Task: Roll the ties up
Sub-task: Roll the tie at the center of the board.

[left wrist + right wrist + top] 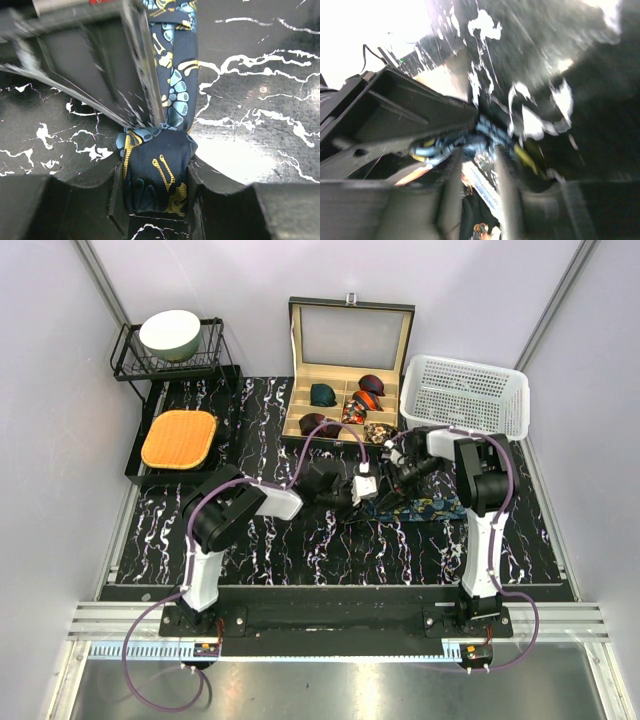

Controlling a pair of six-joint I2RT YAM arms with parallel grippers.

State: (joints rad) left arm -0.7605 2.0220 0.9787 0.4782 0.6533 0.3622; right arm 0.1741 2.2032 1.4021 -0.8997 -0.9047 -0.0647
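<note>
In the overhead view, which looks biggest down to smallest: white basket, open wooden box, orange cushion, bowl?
1. open wooden box
2. white basket
3. orange cushion
4. bowl
The bowl sits raised on a rack, nearer the camera: last two unsure.

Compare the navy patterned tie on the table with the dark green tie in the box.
Place: the navy tie lies on the table; the green tie sits in a box compartment. Shape: the navy tie is mostly a flat strip, one end rolled; the green tie is fully coiled. Look: the navy tie has a teal-and-gold pattern; the green tie looks plain. Both are fabric ties.
</note>
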